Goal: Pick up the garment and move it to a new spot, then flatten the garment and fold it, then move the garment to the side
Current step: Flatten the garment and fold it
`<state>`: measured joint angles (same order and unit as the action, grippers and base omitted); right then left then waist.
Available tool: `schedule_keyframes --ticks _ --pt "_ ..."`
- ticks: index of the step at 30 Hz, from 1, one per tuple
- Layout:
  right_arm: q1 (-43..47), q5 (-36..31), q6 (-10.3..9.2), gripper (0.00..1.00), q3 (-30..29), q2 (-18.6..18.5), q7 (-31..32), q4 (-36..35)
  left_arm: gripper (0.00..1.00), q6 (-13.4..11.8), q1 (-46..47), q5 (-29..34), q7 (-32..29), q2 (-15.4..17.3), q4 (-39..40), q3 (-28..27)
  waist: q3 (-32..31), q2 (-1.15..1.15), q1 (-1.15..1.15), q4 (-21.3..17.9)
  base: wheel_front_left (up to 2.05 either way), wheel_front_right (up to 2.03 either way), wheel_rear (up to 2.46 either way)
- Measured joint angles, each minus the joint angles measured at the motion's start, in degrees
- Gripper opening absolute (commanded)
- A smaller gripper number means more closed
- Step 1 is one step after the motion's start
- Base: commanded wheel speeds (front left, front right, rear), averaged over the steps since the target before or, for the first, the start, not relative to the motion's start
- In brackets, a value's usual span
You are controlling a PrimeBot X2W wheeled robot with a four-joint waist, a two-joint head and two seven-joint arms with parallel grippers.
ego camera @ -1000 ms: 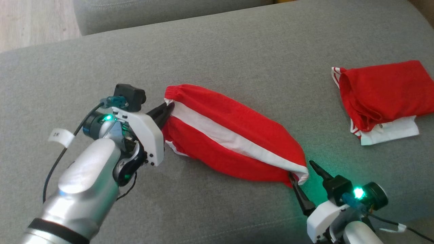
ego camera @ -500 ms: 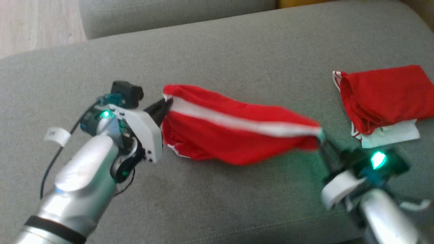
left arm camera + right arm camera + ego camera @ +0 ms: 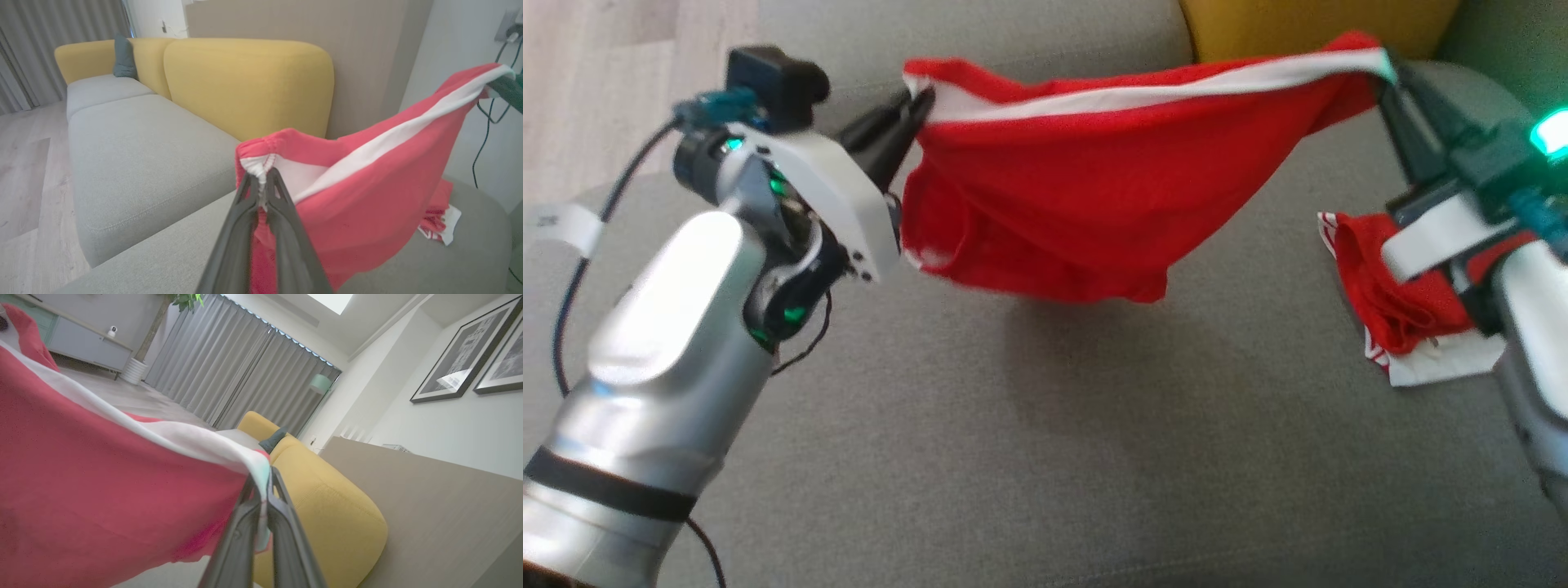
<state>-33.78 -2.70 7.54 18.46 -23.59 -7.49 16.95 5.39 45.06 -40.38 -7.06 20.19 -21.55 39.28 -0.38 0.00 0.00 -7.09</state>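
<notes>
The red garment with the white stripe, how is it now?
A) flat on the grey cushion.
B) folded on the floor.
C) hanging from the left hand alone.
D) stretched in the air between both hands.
D: the left hand and the right hand each pinch one end of the garment, which hangs above the cushion.

two garments point(image 3: 1094, 188) point(image 3: 1380, 302), two tools point(image 3: 915, 102) point(image 3: 1388, 69) — one sofa point(image 3: 1013, 449)
</notes>
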Motion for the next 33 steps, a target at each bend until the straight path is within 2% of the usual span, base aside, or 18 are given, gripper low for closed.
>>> schedule_keyframes --ticks 3,9,14,19,23,27,30,33 --pt "-1.1 1.5 0.0 0.0 -0.3 -0.5 1.5 -0.7 0.0 -1.2 -0.2 -3.3 0.0 -0.2 1.9 -2.5 -1.0 0.0 0.0 0.8 0.0 0.0 0.0" --pt "0.1 3.6 0.0 0.0 0.0 -1.0 4.5 -3.1 0.0 -3.1 -2.2 -4.8 -0.5 0.0 6.5 -3.3 -2.5 0.0 0.0 2.6 0.0 0.0 0.0" --pt "5.4 7.7 0.0 0.0 -0.2 -1.2 10.0 -5.5 0.0 -5.3 -6.4 -8.7 -3.8 0.1 10.4 -4.6 -2.7 0.0 0.0 3.7 0.0 0.0 0.0" --pt "4.3 8.2 0.0 0.0 0.5 -3.3 12.1 -7.2 0.0 -6.8 -5.9 -9.3 -6.0 1.3 11.1 -5.4 -1.2 0.0 0.0 4.0 0.0 0.0 0.0" --pt "-4.3 9.6 0.0 0.0 4.7 -4.8 13.2 -6.3 0.0 -7.5 -1.3 -10.9 -8.5 1.3 8.5 -7.1 1.5 0.0 0.0 4.0 0.0 0.0 0.0" --pt "-19.4 11.1 0.0 0.0 11.5 -5.1 12.9 0.1 0.0 -7.7 8.9 -10.4 -10.0 1.3 2.7 -8.7 5.7 0.0 0.0 3.5 0.0 0.0 0.0" --pt "-31.1 11.7 0.0 0.0 14.3 -2.9 10.4 7.8 0.0 -7.6 17.8 -8.9 -9.6 1.1 -3.1 -10.3 9.3 0.0 0.0 2.8 0.0 0.0 0.0" --pt "-41.9 9.7 0.0 0.0 14.3 0.4 6.1 16.8 0.0 -7.3 27.7 -5.7 -6.0 0.7 -9.3 -10.7 12.9 0.0 0.01 2.0 0.0 0.0 0.0"
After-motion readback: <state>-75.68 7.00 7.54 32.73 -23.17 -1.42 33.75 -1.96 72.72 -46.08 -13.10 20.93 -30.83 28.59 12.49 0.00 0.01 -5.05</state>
